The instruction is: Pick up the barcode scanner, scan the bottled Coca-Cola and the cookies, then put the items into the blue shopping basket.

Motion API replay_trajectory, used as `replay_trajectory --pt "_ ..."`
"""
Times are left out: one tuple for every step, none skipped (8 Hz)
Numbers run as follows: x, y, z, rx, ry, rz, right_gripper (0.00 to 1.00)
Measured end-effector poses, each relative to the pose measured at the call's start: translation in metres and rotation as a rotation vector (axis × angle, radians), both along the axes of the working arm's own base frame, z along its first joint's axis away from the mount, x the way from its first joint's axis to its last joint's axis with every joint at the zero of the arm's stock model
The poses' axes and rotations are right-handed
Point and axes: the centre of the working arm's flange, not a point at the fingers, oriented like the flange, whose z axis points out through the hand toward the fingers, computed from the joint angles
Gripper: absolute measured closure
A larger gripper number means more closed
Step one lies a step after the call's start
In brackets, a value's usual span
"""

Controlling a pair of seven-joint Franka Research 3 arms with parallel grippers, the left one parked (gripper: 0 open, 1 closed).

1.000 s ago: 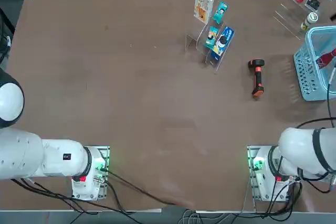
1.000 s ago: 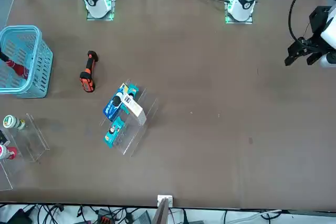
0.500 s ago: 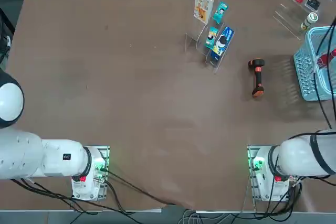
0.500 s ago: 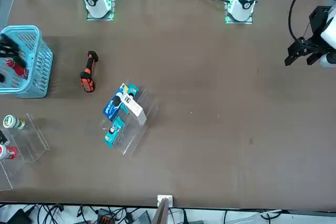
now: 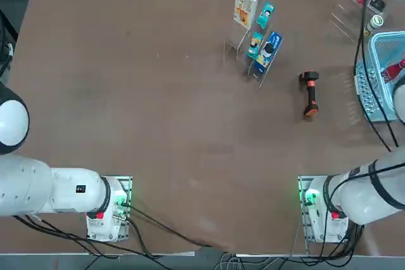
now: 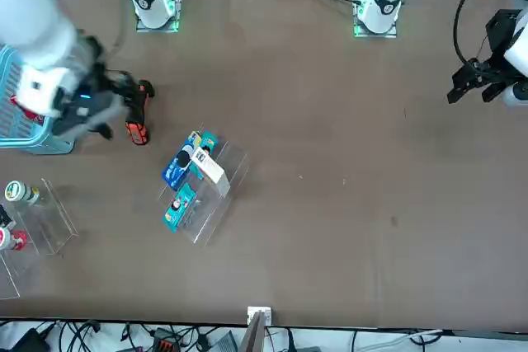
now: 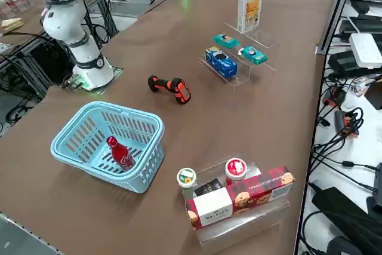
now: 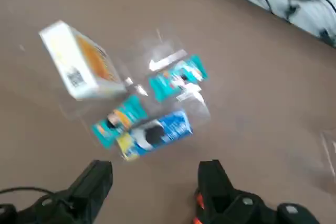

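The black and orange barcode scanner lies on the brown table between the display rack and the blue shopping basket. A bottled Coca-Cola lies inside the basket. The cookies, a white carton, stand upright on the clear rack. My right gripper is open and empty. It hangs above the table by the scanner and faces the rack. In the front view the arm covers part of the basket.
The clear rack also holds a blue packet and two teal packets. A second clear stand beside the basket carries a red-and-white capped container, a green-lidded tub and a red biscuit box.
My right arm has swung away from over the basket toward the scanner and the rack. The gripper stays open. The bottle stays in the basket; the scanner has not moved.
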Motion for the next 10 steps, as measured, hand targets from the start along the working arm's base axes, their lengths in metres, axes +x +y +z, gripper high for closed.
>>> replay_trajectory --pt "0.009 0.039 -0.007 0.005 -0.016 0.024 0.00" --pt "0.019 0.066 -0.020 0.017 -0.025 0.047 0.00" --pt "0.027 0.086 -0.036 0.025 -0.026 0.066 0.00" --pt "0.031 0.098 -0.052 0.022 -0.020 0.079 0.00" --pt "0.033 0.107 -0.064 0.020 -0.015 0.088 0.00" --pt "0.033 0.115 -0.073 0.017 -0.010 0.098 0.00" --pt "0.030 0.124 -0.078 0.015 -0.007 0.111 0.00" --pt "0.027 0.133 -0.083 0.014 -0.005 0.123 0.00" --pt "0.025 0.140 -0.088 0.011 -0.001 0.132 0.00" --pt "0.025 0.143 -0.094 0.007 0.003 0.136 0.00"
